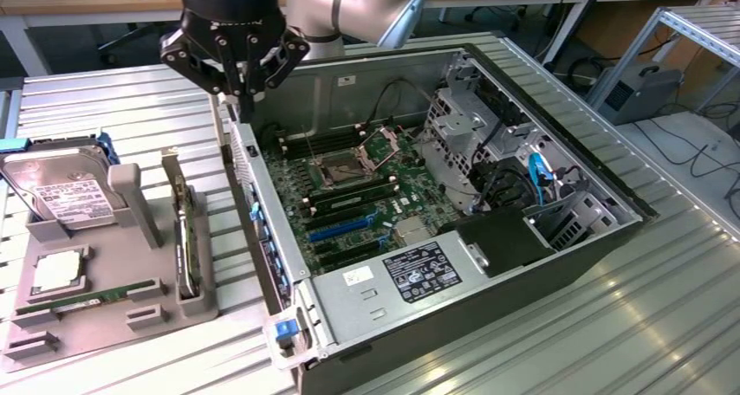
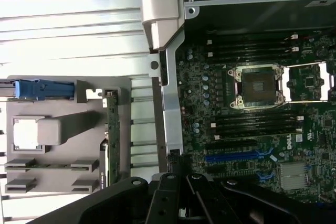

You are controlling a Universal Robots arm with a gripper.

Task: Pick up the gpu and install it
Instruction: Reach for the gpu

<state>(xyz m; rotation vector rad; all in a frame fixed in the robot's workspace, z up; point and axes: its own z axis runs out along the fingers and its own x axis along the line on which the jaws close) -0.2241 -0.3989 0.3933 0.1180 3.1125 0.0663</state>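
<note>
the ribbed metal table (image 1: 104,109) shone, and the computer case (image 1: 359,304) was bare grey sheet metal around a matt green motherboard (image 1: 347,209). the matt grey plastic tray (image 1: 104,321) carried the gpu (image 1: 182,239), dull green with a silvery metal bracket, and a smooth metal hard drive (image 1: 52,171) with a white paper label. the gripper (image 1: 239,96) was glossy black.

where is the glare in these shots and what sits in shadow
exterior view: strong glare on the table at the exterior view's lower right, while the case interior is evenly lit; wrist view: the table ribs beside the case wash out to white, the gripper is a dark shape with little detail, and the case's inner wall lies in shadow
</note>
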